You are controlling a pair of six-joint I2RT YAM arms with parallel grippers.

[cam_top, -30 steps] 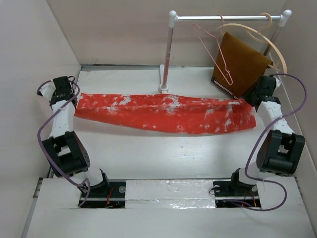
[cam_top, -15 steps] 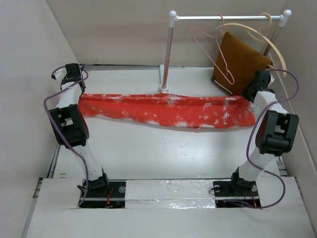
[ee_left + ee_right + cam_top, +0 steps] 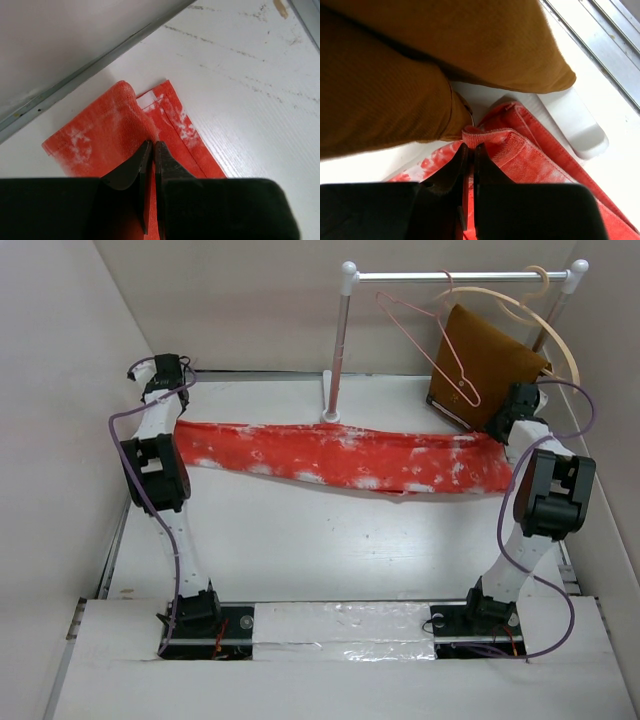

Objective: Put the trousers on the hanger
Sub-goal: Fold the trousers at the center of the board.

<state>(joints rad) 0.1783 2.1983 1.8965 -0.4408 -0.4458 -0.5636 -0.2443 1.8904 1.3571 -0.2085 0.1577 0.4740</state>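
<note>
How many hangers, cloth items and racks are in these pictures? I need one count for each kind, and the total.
Hangers: 2 (pink wire hanger, beige wooden hanger)
Cloth items: 2 (orange-red trousers, brown cloth)
Racks: 1 (white rack)
Total: 5

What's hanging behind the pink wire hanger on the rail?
A brown cloth draped on a pale wooden hanger, right behind the pink hanger. The right arm covers the cloth's lower corner.

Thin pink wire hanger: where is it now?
Top external view, right of centre, near the top: the thin pink wire hanger hangs from the metal rail, just left of the brown cloth.
</note>
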